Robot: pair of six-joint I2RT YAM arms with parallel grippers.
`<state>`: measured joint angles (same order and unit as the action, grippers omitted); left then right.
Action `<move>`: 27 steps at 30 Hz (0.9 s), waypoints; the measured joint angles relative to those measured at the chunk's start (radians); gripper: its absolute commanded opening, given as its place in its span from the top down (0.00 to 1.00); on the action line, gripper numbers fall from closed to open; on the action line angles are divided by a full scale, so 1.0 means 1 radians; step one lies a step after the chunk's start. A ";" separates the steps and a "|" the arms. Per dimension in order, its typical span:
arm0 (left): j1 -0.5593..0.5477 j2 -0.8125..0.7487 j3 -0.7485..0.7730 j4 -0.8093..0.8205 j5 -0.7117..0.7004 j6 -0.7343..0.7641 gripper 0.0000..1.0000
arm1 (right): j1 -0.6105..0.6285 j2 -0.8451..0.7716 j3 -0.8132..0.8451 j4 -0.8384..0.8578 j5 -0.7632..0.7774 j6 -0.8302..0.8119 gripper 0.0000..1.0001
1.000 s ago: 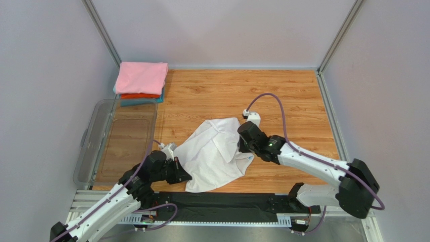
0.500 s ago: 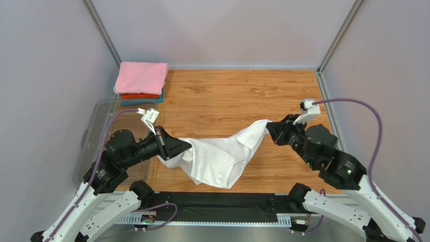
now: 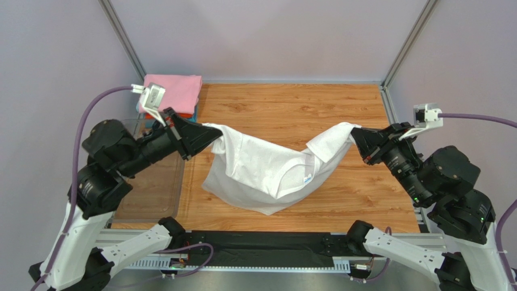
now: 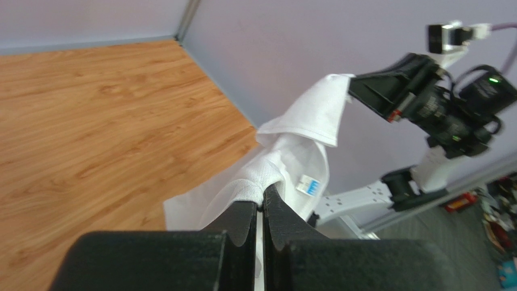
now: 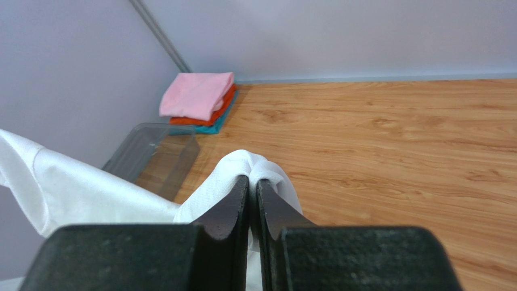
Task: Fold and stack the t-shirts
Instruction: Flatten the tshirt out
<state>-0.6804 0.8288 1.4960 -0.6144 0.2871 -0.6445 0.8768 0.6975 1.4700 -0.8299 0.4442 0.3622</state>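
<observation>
Left gripper [image 3: 210, 137] and right gripper [image 3: 357, 137] both pinching the white t-shirt [image 3: 261, 173], slung between them; clear bin [image 3: 159, 185] by the pink-topped folded t-shirts [image 3: 176, 92].

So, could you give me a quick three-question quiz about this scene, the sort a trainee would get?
1. True or false: the left fingers and the right fingers are both shut on the white t-shirt.
2. Which colour lies on top of the stack of folded t-shirts in the far left corner? A. teal B. pink C. orange-red
3. Fill in: the small neck label on the white t-shirt is ____.

Key: 1 true; 2 B; 3 light blue.
</observation>
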 measured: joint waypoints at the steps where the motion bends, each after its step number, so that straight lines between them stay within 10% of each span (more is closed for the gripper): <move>1: 0.000 0.036 0.019 -0.015 -0.032 0.014 1.00 | 0.000 0.018 0.006 0.000 0.024 -0.011 0.93; 6: 0.061 0.226 0.051 -0.055 -0.086 0.066 1.00 | -0.050 0.179 0.015 -0.004 0.175 -0.062 0.94; 11: 0.313 0.550 0.182 -0.063 0.102 0.047 1.00 | -0.360 0.467 0.108 0.020 0.037 -0.088 1.00; 19: 0.443 1.099 0.967 -0.062 0.390 -0.064 1.00 | -0.490 0.856 0.608 0.039 -0.153 -0.143 0.96; 23: 0.447 1.023 0.898 0.079 0.528 -0.159 1.00 | -0.496 0.787 0.677 0.085 -0.172 -0.155 0.94; 27: 0.454 0.747 0.504 0.126 0.531 -0.119 1.00 | -0.514 0.541 0.394 0.142 -0.130 -0.143 0.89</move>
<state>-0.2268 1.5753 1.9995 -0.4881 0.8185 -0.7635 0.3626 1.2385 1.8641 -0.6880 0.3138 0.2195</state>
